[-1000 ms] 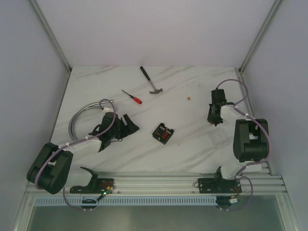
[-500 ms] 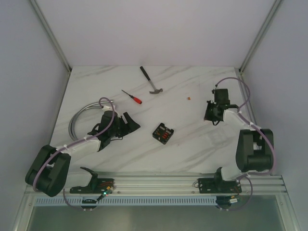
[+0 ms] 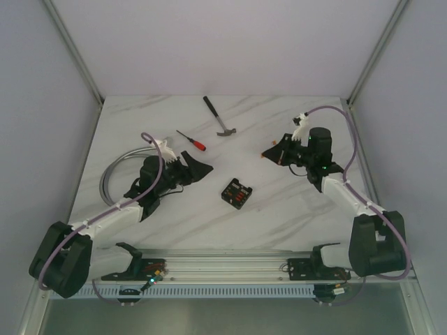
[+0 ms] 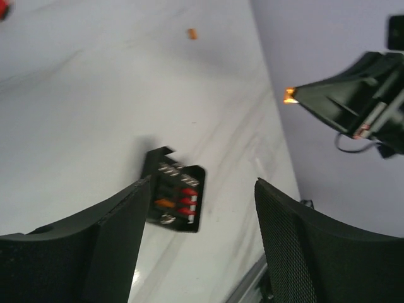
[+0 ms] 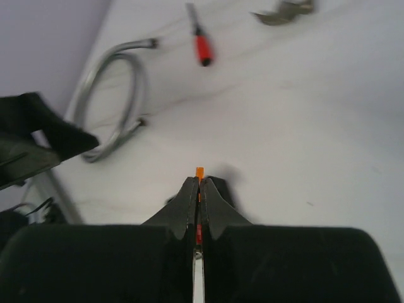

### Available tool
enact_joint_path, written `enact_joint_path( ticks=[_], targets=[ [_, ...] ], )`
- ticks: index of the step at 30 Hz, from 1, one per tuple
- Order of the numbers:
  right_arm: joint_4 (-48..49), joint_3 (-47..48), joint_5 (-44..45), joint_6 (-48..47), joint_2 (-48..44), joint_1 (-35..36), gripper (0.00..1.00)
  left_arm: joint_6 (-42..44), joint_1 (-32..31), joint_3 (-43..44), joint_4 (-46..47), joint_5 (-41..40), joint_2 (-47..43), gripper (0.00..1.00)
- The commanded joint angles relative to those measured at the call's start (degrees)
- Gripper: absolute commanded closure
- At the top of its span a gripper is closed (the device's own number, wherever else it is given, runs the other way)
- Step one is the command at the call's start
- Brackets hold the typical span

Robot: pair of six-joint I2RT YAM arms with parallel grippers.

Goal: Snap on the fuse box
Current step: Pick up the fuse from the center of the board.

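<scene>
Right pincer (image 3: 269, 151) is closed on a tiny orange fuse (image 5: 199, 172) at its tips, right of centre; left pincer (image 3: 198, 168) gapes wide, holding nothing, left of centre; fuse box (image 3: 237, 193) lies mid-table (image 3: 140, 118) between them, touching neither; screwdriver (image 3: 192, 140) and hammer (image 3: 219, 117) lie farther back.

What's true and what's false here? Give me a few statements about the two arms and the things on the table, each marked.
1. The right jaws pinch a tiny orange fuse. True.
2. The left jaws are clamped on the fuse box. False: they are open, and the box lies on the table apart from them.
3. The hammer rests on the fuse box. False: it lies apart, toward the far side of the table.
4. The screwdriver has a red handle. True.
</scene>
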Motion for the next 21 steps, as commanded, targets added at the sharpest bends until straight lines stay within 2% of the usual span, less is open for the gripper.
enact_joint_path(
  ticks=[1,9,13,21],
  targets=[
    [17.4,-2.0,-12.6,8.3,-1.6,2.5,1.00,2.2,-3.2,4.2,10.6,3.9,-0.4,0.25],
    [34.3,-4.3,-20.9,18.6,-1.9,7.1,1.00,6.4,-9.3,8.2,21.6,6.5,2.1,0.37],
    [36.8,-4.4,-22.5,20.1,-2.5,9.1,1.00,6.7,-10.8,9.6,25.9,8.4,4.4,0.42],
    [39.5,-4.9,-24.7,21.8,-3.9,10.1,1.00,8.2,-13.1,11.3,28.0,9.9,6.8,0.53]
  ],
)
